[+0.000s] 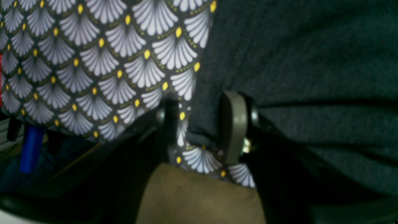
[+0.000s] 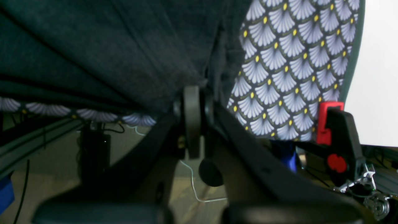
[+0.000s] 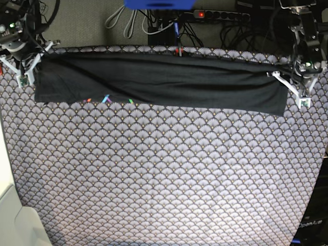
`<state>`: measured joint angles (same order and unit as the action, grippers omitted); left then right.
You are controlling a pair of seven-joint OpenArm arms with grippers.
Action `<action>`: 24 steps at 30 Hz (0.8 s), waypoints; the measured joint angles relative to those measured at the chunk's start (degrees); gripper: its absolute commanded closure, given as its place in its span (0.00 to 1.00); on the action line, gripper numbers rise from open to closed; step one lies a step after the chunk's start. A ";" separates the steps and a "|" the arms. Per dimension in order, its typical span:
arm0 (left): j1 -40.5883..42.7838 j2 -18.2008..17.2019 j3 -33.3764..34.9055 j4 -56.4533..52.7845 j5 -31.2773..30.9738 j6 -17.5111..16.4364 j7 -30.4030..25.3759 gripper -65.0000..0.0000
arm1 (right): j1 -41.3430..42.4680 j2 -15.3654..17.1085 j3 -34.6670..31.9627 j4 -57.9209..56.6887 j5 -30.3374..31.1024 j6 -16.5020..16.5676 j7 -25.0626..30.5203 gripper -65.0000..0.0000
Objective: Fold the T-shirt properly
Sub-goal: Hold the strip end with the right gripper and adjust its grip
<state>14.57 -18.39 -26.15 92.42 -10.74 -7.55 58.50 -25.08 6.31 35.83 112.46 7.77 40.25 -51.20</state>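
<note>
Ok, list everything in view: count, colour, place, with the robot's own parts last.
T-shirt: one, dark charcoal, folded into a long band across the far edge of the table; a bit of multicoloured print shows at its near edge.
Tablecloth: one, dark with white fans and yellow dots, covering the table.
Power strip: one, black with a red light, on the floor behind the table.
Clamp: one, black and red, at the table's edge.
Left gripper: one, at the shirt's end.
Right gripper: one, shut at the other end.

The T-shirt (image 3: 159,82) spans the far edge; the patterned tablecloth (image 3: 164,174) nearer lies open.
</note>
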 measured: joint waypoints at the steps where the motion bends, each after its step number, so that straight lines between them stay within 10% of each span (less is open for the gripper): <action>1: 0.00 0.00 0.00 0.00 0.02 -0.02 0.00 0.65 | -0.02 0.00 0.00 -0.02 0.00 0.00 -0.02 1.00; 7: 0.02 0.00 -0.17 0.00 0.22 -10.86 0.50 0.65 | 0.00 0.00 0.00 -0.02 -0.02 0.00 -0.04 0.86; 15: 0.02 0.00 -4.28 0.00 0.22 -11.72 0.57 0.65 | 0.02 0.04 0.00 -0.63 -0.02 0.00 -0.26 0.52; 24: 0.33 0.15 -8.17 0.00 -0.04 -12.04 0.59 0.65 | 0.90 0.31 0.04 -0.70 -0.02 0.00 -0.46 0.50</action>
<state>14.90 -18.24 -34.33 92.42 -10.79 -19.59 59.09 -24.18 6.61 35.88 111.77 7.75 40.25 -51.66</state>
